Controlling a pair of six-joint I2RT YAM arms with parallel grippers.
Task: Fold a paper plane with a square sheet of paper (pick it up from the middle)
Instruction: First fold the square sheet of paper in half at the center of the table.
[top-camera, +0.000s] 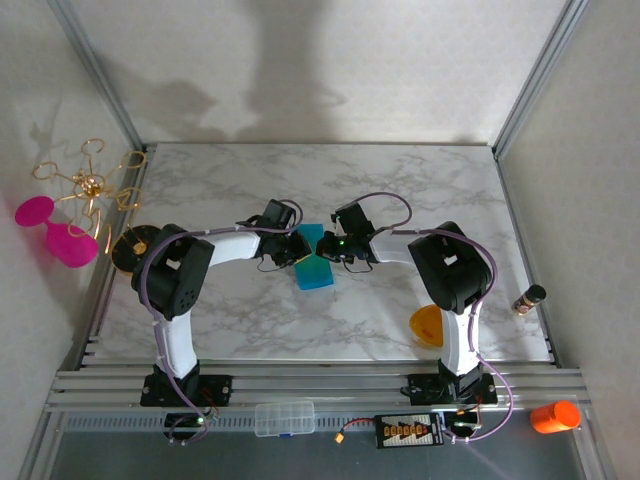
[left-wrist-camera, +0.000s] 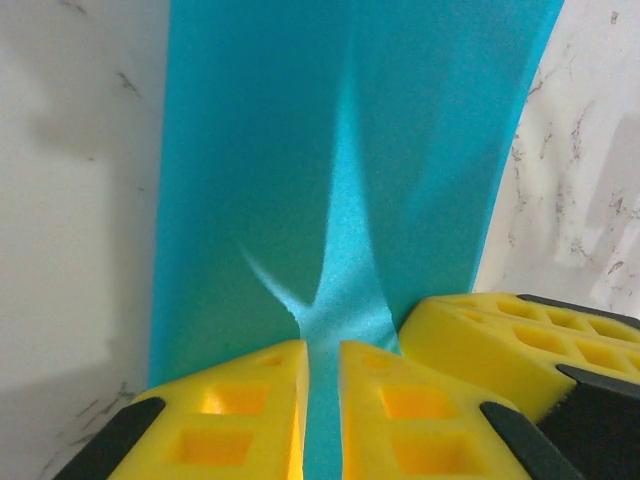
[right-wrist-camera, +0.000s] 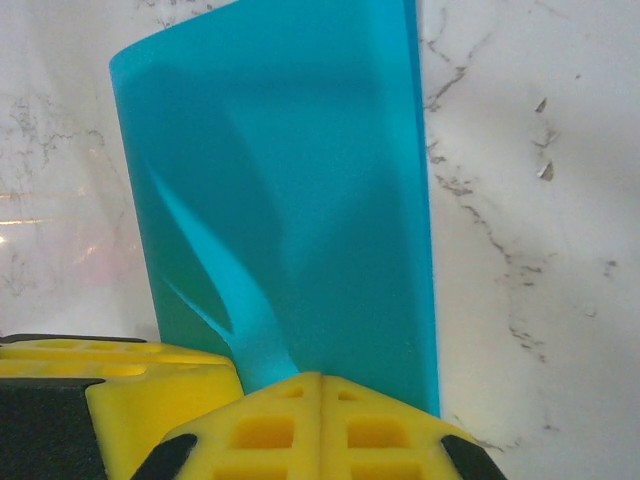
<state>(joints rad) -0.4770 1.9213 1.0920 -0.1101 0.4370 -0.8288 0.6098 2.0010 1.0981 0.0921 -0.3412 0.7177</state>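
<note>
I saw both arms angled in toward mid-counter (top-camera: 300, 190). Left fingers (left-wrist-camera: 255, 390) were slightly apart at the square sheet of paper (left-wrist-camera: 330, 150), w/ a teal strip showing in the thin gap btwn them. Right fingers (right-wrist-camera: 270, 425) were squeezed tight on the same sheet, creases fanning up from each gripper. Sheet was bowed btwn the two wrists; couldn't tell if it touched the marble. Orange bowl (top-camera: 428, 325) sat well apart, near the right arm's base.

The left arm (top-camera: 180, 270) and right arm (top-camera: 452, 265) bend inward to the paper (top-camera: 316, 272). The left gripper (top-camera: 298, 248) is at it from the left, fingers slightly apart, and the right gripper (top-camera: 328, 246) pinches it from the right, their fingertips just beside each other.
</note>
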